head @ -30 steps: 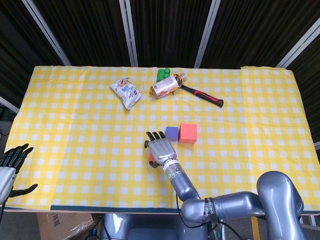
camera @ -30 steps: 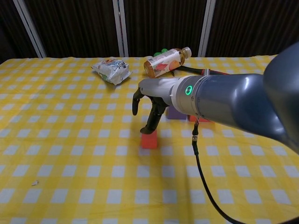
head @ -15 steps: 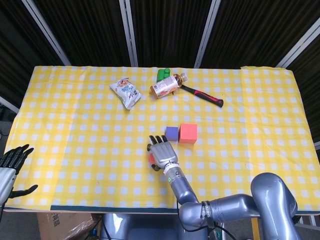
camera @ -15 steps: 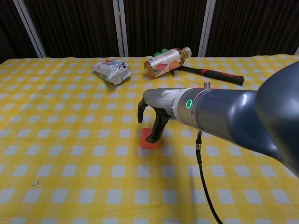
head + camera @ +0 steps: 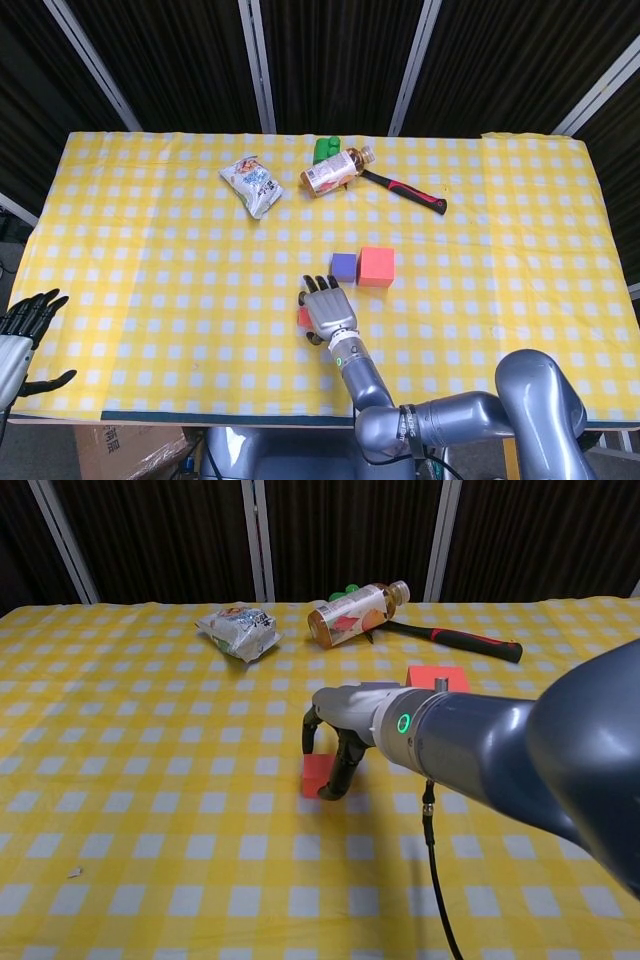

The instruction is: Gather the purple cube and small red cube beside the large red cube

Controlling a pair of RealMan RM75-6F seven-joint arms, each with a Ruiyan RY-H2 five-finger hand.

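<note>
Right hand over the small red cube, closing in for the pick

I have my right hand (image 5: 335, 750) down at the small red cube (image 5: 316, 776), fingers (image 5: 345, 770) curled beside it, but I cannot tell whether they grip it yet. It sits on the desk (image 5: 150, 250) near the front, apart from the purple cube (image 5: 344, 265), which already touches the large red cube (image 5: 376, 266). I judge the cube light, stiff and probably foam, so it should pinch easily across 2 opposite flat faces without slipping. My left hand (image 5: 25, 325) is held open above the desk's front left corner. The bottle (image 5: 335, 170) and snack packet (image 5: 252, 184) carry labels, but I can read no writing on either.
</note>
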